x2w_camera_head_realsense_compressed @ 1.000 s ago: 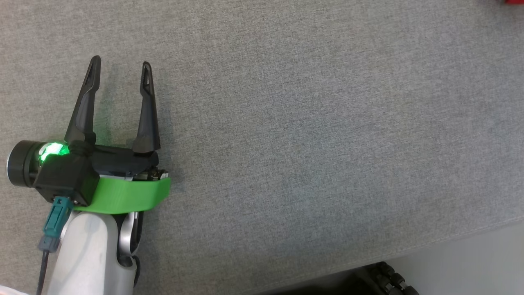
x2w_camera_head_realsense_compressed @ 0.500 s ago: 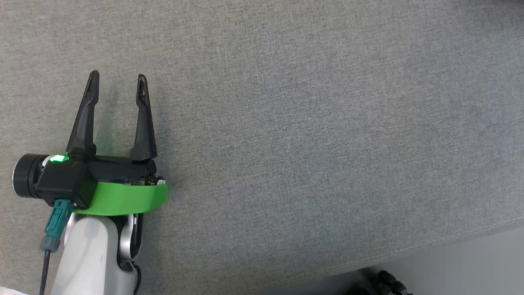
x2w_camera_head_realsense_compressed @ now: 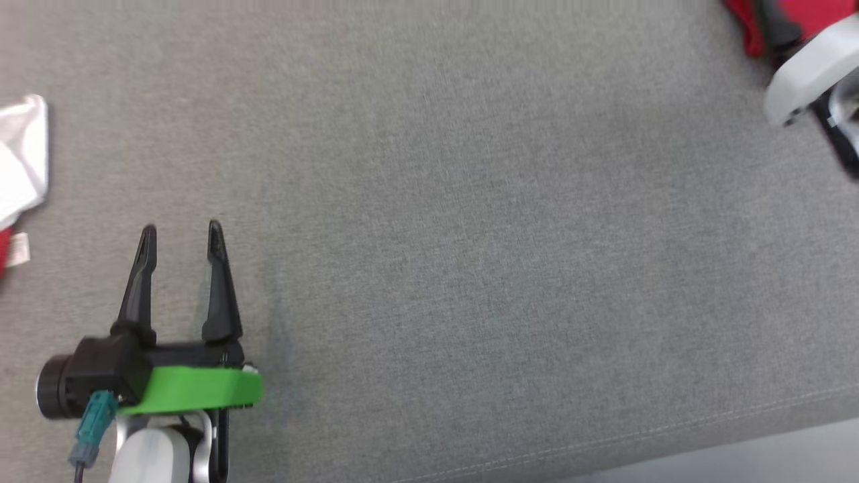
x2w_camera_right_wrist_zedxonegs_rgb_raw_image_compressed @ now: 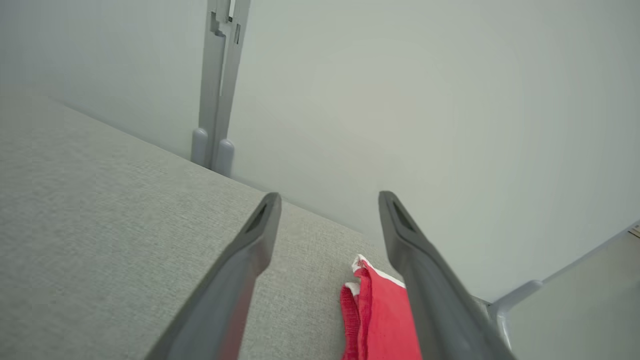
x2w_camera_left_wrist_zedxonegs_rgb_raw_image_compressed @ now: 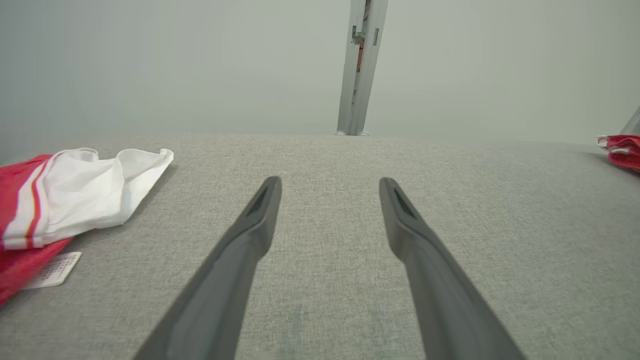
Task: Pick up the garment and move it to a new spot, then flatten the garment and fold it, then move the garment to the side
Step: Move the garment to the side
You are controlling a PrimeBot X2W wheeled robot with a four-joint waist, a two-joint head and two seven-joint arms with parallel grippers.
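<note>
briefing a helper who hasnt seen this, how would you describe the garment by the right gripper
Start at the grey surface and go to its far right end, by the wall. The garment lies folded there by the open right gripper. It is nearly all red with a thin white edge, unlike the left pile, which shows a wide white cloth.

Spread end effector [x2w_camera_left_wrist_zedxonegs_rgb_raw_image_compressed: 330,183] near garment [x2w_camera_left_wrist_zedxonegs_rgb_raw_image_compressed: 85,195]

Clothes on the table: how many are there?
2. A crumpled red and white garment lies at the left of the grey fabric surface; a red garment with white trim lies at its far right corner. More may lie out of view.
</note>
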